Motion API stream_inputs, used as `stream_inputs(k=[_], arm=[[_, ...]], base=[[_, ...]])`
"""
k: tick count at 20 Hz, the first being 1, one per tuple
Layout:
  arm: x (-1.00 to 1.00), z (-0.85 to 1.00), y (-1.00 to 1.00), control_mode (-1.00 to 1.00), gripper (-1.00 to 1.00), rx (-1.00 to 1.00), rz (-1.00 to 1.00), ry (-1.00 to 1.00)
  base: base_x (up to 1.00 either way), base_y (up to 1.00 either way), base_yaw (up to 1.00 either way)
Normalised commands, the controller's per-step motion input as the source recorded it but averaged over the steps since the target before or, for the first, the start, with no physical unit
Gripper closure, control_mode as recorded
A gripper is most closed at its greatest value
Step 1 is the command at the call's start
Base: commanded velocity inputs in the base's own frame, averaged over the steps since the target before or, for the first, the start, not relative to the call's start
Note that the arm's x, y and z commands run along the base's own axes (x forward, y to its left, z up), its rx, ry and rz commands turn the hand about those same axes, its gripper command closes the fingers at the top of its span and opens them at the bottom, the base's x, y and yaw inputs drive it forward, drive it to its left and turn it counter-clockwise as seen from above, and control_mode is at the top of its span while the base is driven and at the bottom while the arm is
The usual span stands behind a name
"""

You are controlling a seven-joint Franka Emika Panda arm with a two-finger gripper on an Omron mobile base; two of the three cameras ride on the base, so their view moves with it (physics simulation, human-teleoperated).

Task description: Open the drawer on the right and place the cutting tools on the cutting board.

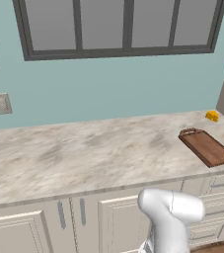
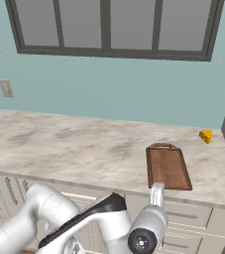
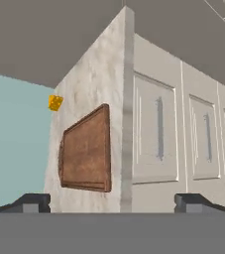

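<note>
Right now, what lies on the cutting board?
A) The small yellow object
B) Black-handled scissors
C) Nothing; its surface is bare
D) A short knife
C: the cutting board shows only bare brown wood in both base views and the hand view, while the small yellow object sits apart on the counter nearer the wall.
</note>
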Motion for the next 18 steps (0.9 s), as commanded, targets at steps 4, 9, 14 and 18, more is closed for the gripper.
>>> stream_inputs(k=[4,9,14,18], arm=[[-0.18,-0.53,-0.87,-1.0,-1.0,0.52,-0.26,-0.1],[0.0,-0.45,-0.32,-1.0,-1.0,0.38,-0.02,-0.03],[0.03,-0.29,-0.17,-1.0,-1.0,0.17,0.04,-0.08],[0.01,-0.07,0.07,-1.0,-1.0,-0.02,0.01,-0.05]], base=[[0.0,0.0,0.0],[0.0,0.0,0.0],[0.0,0.0,0.0],[0.0,0.0,0.0]])
